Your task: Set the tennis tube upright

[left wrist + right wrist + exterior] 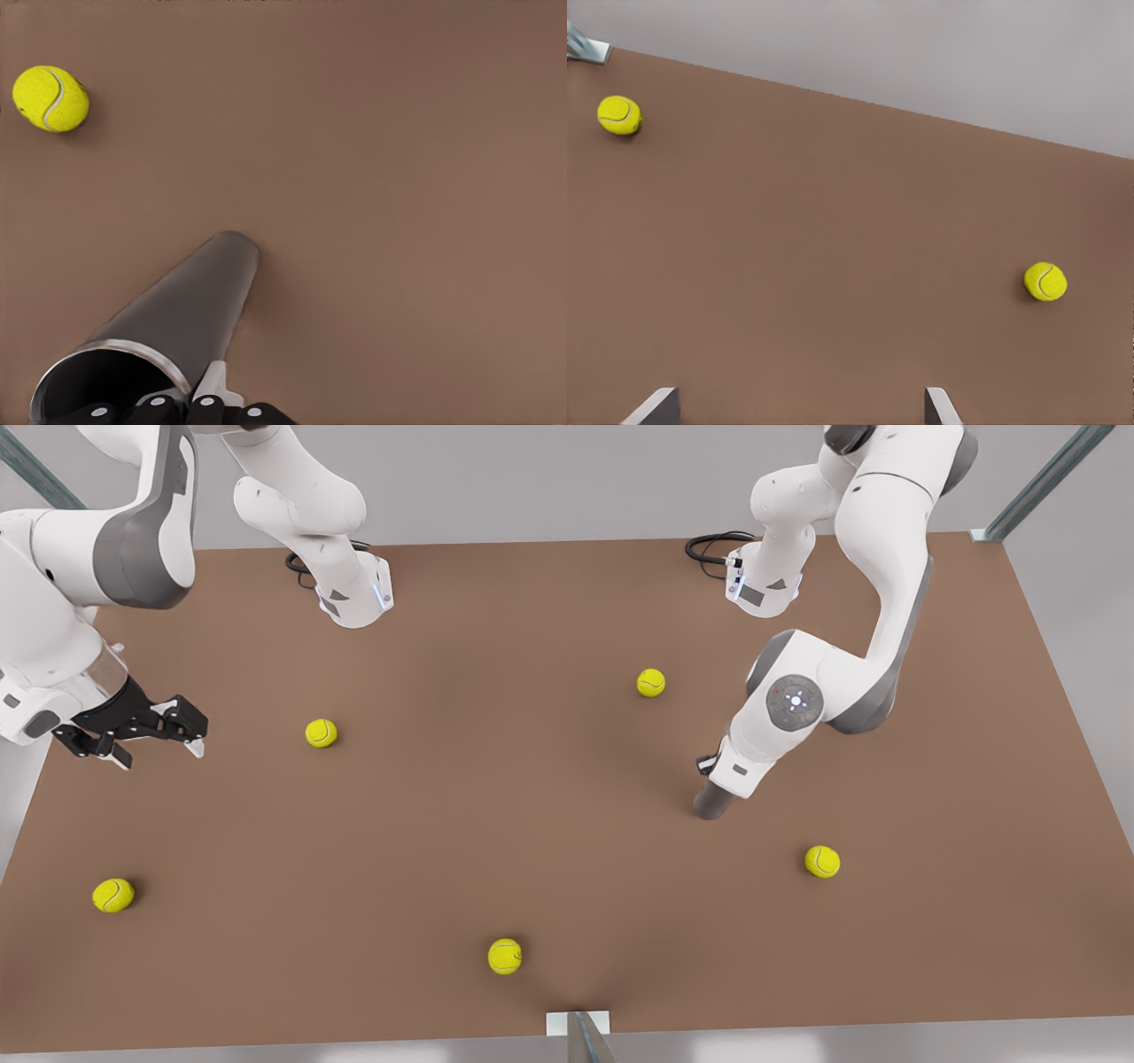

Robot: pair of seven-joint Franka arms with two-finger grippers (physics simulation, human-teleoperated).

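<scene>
The tennis tube [190, 301] is a dark-grey cylinder with a silver rim [133, 350] at its near end. My left gripper [190, 391] is shut on its wall at that rim, with one finger [213, 381] outside. In the front view the tennis tube [711, 802] pokes out from under the white hand [740, 766] at the front view's right, steeply raised with its lower end at the table. At the front view's left, my right gripper [159, 753] hovers open above the table; its gripper [797, 407] holds nothing.
Several yellow tennis balls lie on the brown table [532, 824]: one [321, 732] near the right gripper, one [650, 682] behind the tube, one [822, 861] to its right, others [113, 895] [504, 956] near the front edge.
</scene>
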